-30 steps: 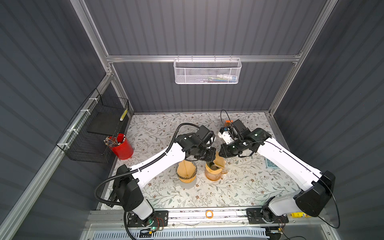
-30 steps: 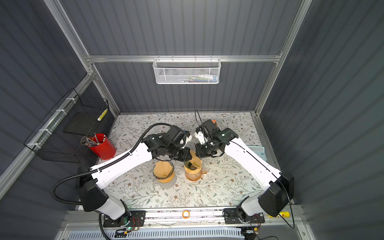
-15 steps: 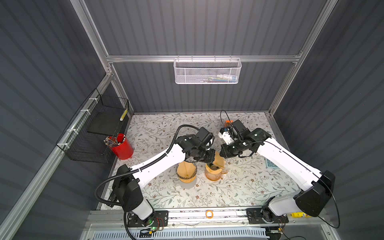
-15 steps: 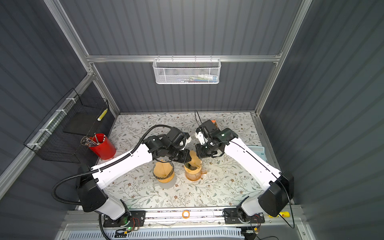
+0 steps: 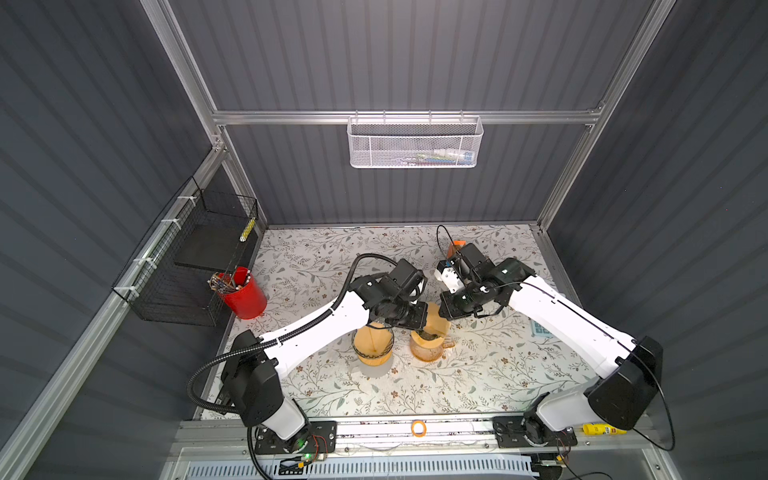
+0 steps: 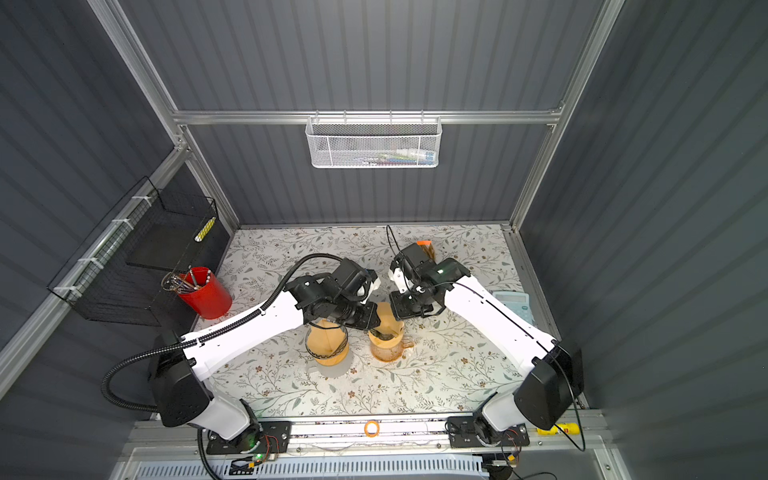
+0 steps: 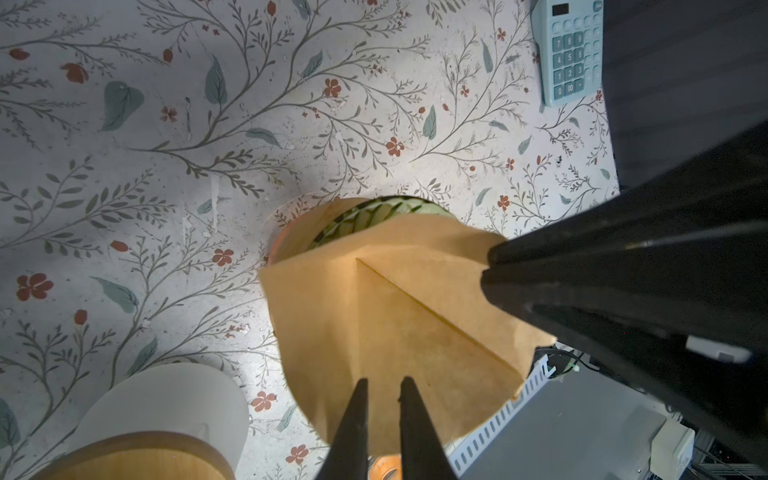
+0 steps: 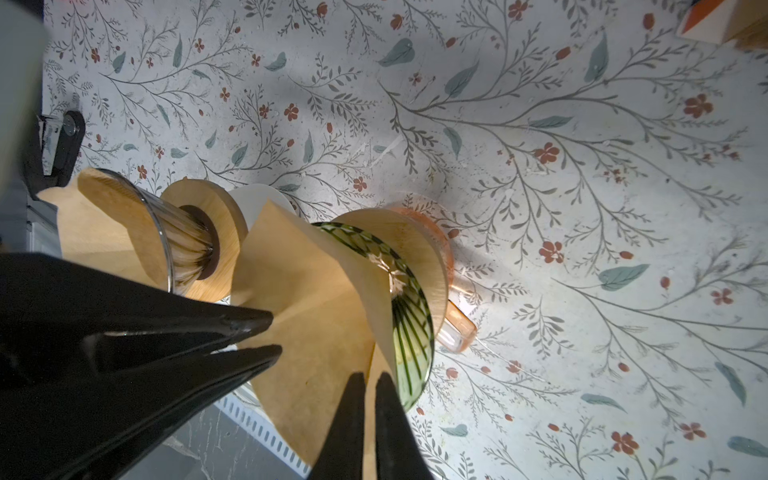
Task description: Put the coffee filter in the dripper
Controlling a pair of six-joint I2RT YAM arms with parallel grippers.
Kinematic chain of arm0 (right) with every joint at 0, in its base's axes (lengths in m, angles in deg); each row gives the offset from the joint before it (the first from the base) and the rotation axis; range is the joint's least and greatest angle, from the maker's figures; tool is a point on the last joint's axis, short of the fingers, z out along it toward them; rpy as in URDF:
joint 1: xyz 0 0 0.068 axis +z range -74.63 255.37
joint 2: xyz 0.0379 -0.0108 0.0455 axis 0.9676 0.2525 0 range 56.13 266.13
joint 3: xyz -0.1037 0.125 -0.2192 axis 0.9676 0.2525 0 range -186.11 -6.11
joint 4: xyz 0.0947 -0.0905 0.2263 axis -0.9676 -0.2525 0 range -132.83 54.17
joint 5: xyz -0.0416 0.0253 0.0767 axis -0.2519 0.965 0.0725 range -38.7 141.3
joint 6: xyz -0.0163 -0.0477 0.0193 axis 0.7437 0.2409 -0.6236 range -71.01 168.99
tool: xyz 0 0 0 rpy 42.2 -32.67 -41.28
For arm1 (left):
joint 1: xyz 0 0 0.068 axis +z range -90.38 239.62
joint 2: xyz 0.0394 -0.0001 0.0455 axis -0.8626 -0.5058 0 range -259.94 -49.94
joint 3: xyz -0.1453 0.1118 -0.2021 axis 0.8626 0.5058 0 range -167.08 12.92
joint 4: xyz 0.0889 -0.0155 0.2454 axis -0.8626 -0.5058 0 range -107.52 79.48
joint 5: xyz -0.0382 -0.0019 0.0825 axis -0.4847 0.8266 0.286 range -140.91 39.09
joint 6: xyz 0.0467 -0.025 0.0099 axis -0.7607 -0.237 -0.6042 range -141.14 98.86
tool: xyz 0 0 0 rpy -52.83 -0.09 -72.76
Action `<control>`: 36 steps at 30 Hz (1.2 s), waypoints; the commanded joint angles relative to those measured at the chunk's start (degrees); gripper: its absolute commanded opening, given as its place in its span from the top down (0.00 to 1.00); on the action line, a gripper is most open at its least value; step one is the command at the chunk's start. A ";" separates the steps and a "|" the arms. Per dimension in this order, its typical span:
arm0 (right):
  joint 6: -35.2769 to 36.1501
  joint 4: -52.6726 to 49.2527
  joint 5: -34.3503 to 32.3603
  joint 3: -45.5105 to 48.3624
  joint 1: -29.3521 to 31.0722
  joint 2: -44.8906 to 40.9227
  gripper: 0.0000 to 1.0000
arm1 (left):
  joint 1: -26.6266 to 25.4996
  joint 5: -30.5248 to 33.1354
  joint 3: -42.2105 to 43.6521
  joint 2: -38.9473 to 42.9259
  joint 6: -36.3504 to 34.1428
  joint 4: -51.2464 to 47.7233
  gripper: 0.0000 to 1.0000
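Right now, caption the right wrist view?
Left pincer part open; right pincer pinches brown paper filter over green striped glass dripper.

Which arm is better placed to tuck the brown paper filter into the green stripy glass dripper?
Probably right. The right gripper pinches the brown paper coffee filter beside the rim of the green striped glass dripper; the left gripper is part open at an edge farther out.

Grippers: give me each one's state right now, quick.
Left gripper: part open at the brown paper coffee filter.
Right gripper: shut on the same filter's other edge.
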 commanded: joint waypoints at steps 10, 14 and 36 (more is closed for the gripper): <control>0.33 0.45 -1.19 0.99 0.67 1.38 0.89 | -0.11 0.20 1.41 0.63 0.46 1.03 0.84; 0.27 0.55 -1.56 1.13 0.69 1.72 0.89 | -0.10 0.28 1.72 0.54 0.33 1.23 0.84; 0.04 2.30 -1.17 2.60 1.13 2.75 0.89 | -0.09 1.84 3.30 0.24 -0.01 2.56 0.85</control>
